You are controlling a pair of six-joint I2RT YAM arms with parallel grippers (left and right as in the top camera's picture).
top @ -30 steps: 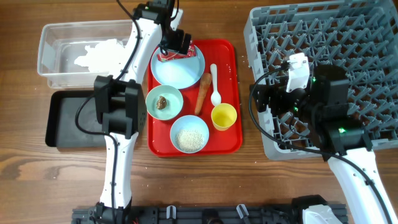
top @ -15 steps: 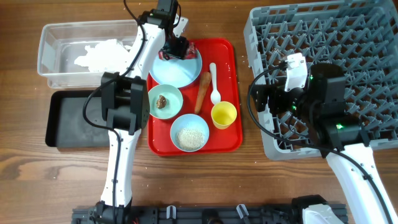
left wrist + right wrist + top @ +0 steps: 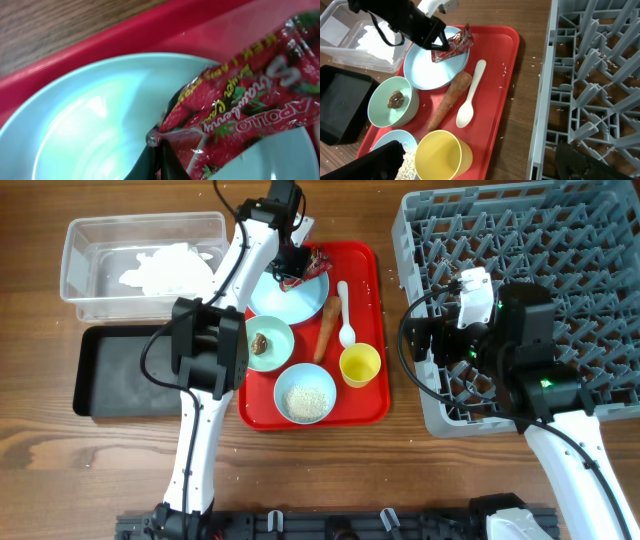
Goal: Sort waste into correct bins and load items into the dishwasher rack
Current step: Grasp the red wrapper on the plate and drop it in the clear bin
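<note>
Over the far rim of the light blue plate (image 3: 278,302), the small red wrapper (image 3: 240,110) is pinched at one corner by the left gripper (image 3: 160,156), which is clenched on it. The plate stands on the red tray (image 3: 368,402), next to the carrot stick (image 3: 325,330). The right gripper (image 3: 480,162) hangs spread wide and holds nothing, at the left edge of the grey rack (image 3: 560,240).

Overhead: the rack (image 3: 560,240), right of the red tray (image 3: 371,300), runs off the top and right edges. The left arm hides the tub (image 3: 100,235) and black tray (image 3: 110,380) ends nearest the red tray.

Left wrist view, blurred: the wrapper (image 3: 240,105) is cut by the right edge and the plate (image 3: 100,125) by the bottom. We see only the left gripper (image 3: 159,147) tips.

Right wrist view: the rice bowl (image 3: 395,136) at the red tray's near corner is half behind the right gripper (image 3: 477,170). The cup (image 3: 460,160) is cut off below.
</note>
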